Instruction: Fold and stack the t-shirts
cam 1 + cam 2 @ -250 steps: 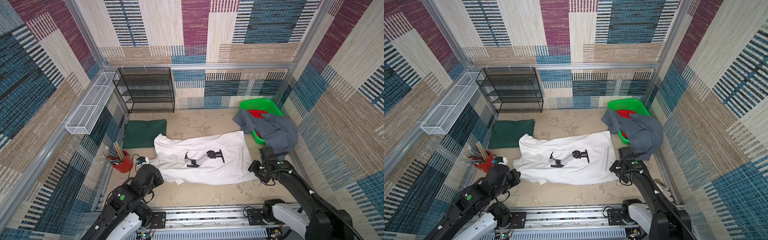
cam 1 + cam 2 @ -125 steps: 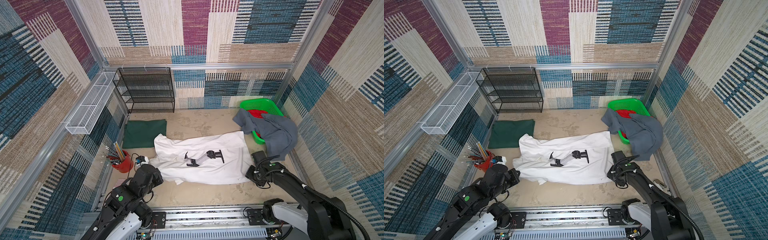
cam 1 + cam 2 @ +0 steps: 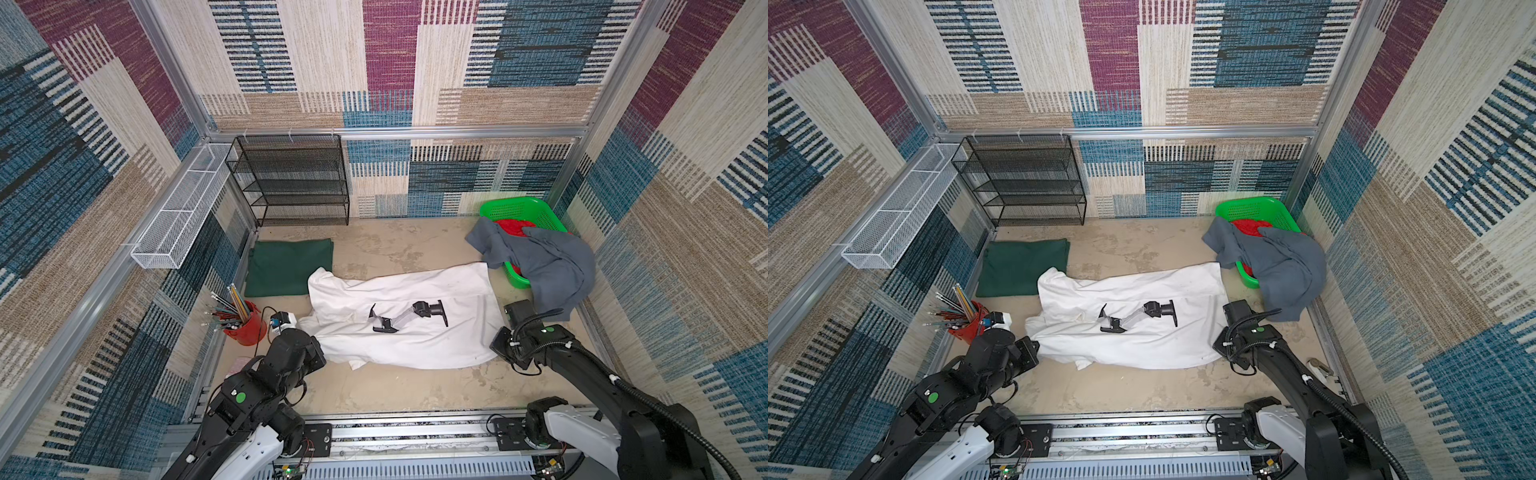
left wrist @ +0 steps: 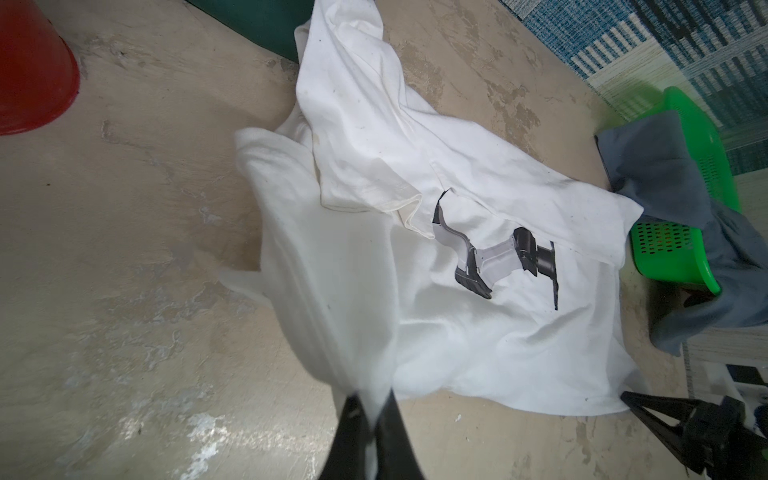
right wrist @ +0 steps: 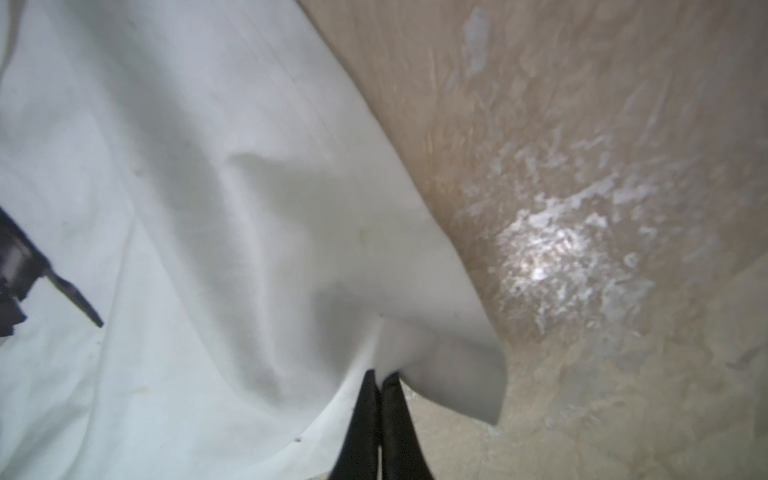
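The white t-shirt (image 3: 415, 345) (image 3: 1142, 345) with a robot-arm print lies spread and rumpled mid-floor in both top views. My left gripper (image 4: 372, 403) is shut on a bunched fold at its near left edge (image 3: 320, 358), the cloth pulled up taut. My right gripper (image 5: 380, 378) is shut on the hem by the shirt's near right corner (image 3: 494, 351). A dark green t-shirt (image 3: 289, 268) (image 3: 1023, 268) lies folded flat at the back left. The slate grey t-shirt (image 3: 548, 266) (image 3: 1283, 266) hangs crumpled over the basket's rim.
A bright green lattice basket (image 3: 528, 212) with something red inside stands at the back right. A red cup of pencils (image 3: 245, 328) sits just left of my left arm. A black wire shelf (image 3: 291, 183) stands at the back wall, a white wire tray (image 3: 178, 224) on the left wall.
My right gripper stayed at the white shirt's near right corner and shut on its hem. The left gripper kept its hold and barely moved.
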### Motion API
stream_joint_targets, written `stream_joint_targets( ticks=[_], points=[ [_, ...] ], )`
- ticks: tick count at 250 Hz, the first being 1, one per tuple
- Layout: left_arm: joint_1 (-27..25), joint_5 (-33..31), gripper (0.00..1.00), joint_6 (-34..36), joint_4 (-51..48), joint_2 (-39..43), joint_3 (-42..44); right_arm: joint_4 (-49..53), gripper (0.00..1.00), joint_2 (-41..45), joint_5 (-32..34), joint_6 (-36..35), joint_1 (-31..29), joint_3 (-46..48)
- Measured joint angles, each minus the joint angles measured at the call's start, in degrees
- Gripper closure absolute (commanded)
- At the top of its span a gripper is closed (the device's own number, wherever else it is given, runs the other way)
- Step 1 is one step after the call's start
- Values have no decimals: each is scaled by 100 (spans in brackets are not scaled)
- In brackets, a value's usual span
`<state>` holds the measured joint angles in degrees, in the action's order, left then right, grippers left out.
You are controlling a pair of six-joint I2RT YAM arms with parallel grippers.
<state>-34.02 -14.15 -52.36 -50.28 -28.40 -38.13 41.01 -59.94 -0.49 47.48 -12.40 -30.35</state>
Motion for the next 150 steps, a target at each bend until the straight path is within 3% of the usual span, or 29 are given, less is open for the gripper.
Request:
stream_joint_targets(
  ticks=[50, 150],
  points=[
    [0, 85, 100, 9, 98, -258, 0, 79, 100, -15, 24, -4, -2, -485],
    [262, 260, 100, 140, 511, -769, 20, -299, 100, -1226, 94, -428, -2, -1364]
  ],
)
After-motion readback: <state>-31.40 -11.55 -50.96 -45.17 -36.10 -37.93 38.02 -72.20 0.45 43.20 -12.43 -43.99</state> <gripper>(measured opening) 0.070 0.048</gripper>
